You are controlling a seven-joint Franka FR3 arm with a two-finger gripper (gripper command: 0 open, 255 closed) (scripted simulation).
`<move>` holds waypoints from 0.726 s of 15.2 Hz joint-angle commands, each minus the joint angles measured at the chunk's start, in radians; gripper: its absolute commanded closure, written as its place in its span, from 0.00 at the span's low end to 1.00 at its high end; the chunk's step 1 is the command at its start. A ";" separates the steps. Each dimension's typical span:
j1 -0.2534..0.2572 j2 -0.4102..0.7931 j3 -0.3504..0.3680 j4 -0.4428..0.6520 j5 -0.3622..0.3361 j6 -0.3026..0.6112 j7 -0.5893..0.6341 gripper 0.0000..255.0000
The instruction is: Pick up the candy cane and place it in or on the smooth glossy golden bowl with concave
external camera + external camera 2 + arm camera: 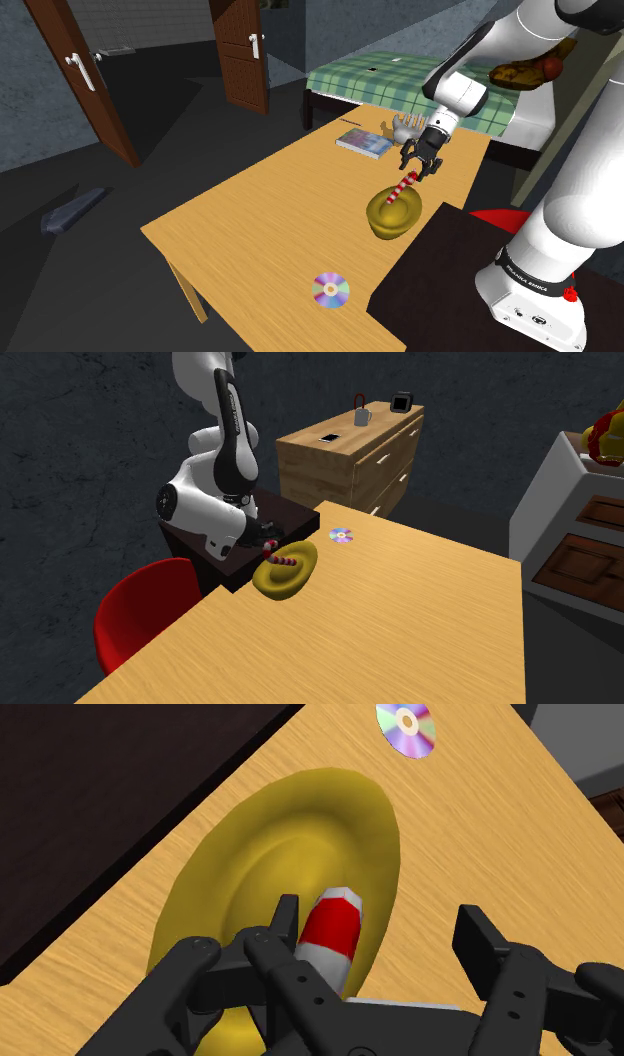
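Note:
A red-and-white striped candy cane (404,187) leans at a slant over the golden bowl (393,216), its lower end inside the bowl's hollow. My gripper (420,163) hangs just above it. In the wrist view the gripper (385,932) is open: the candy cane (333,929) lies against one finger (286,918), and the other finger (478,936) stands well apart from it. The yellow bowl (250,854) lies directly below the fingers. In the second exterior view the candy cane (284,561) rests across the bowl (292,580), beside the gripper (268,541).
A shiny CD (331,290) lies on the wooden table (260,220) near the shoulder view's front edge. A book (365,141) and a small rack (403,128) sit at the far end. The dark stand (450,280) borders the bowl. A red chair (140,614) stands beside the table.

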 commanded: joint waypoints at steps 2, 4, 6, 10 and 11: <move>0.000 0.000 0.000 0.000 0.000 0.000 0.000 0.00; 0.000 0.001 0.000 0.000 0.000 0.000 0.000 0.00; -0.020 -0.011 -0.021 0.045 -0.040 -0.055 0.017 0.00; -0.037 -0.016 -0.038 0.090 -0.069 -0.107 0.029 0.00; -0.037 -0.016 -0.038 0.090 -0.069 -0.107 0.029 0.00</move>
